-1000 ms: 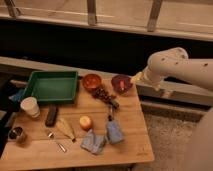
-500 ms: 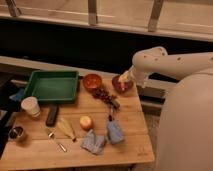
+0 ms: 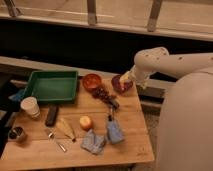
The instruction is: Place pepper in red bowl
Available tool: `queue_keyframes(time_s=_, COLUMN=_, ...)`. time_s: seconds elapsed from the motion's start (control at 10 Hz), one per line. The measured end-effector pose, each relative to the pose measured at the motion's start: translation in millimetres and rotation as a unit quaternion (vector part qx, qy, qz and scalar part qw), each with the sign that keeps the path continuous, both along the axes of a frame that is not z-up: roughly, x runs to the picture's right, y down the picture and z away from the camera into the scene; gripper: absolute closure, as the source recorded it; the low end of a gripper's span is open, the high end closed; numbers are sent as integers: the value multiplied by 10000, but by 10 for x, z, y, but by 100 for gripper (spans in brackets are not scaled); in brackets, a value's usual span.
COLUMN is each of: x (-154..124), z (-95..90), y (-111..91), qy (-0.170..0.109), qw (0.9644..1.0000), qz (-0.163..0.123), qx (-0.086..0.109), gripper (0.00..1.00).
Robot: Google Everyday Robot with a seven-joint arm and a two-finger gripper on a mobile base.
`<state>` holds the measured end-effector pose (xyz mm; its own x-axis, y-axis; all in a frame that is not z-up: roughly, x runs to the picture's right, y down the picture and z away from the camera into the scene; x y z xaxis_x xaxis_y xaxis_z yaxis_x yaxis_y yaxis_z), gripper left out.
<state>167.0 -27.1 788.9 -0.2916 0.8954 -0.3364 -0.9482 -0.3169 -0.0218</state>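
Hand (image 3: 125, 80) located right of frame centre, above the purple bowl (image 3: 119, 87) at the far edge of the bench (image 3: 125, 145); fingers apart, nothing seen between them. Change noted: within the last second the arm (image 3: 160, 60) has swung in from the right, carrying the hand from beside the purple bowl to over it. Pepper (image 3: 113, 102), as far as can be made out, lies in the purple bowl, untouched. Red bowl (image 3: 92, 81) stands left of the purple bowl. Assessment: approach under way, pick-up not begun; the hand must come down to reach the pepper.
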Motion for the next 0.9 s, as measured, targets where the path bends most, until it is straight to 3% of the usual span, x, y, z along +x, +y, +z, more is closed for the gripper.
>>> queue_keyframes(time_s=0.2, x=-26, z=296, y=161, qy=-384, qw=9988, qz=275, qx=-148, gripper=20)
queue_keyframes(time_s=0.5, x=-141, z=567, y=141, qy=-1005, qw=9930, qz=609, qx=-72, gripper=20)
queue_keyframes(time_s=0.8, x=-213, z=481, y=-128, qy=-1668, qw=9817, qz=886, qx=256, gripper=20)
queue_keyframes(time_s=0.9, x=-236, z=441, y=-190, qy=-1755, qw=9798, qz=898, qx=338, gripper=20)
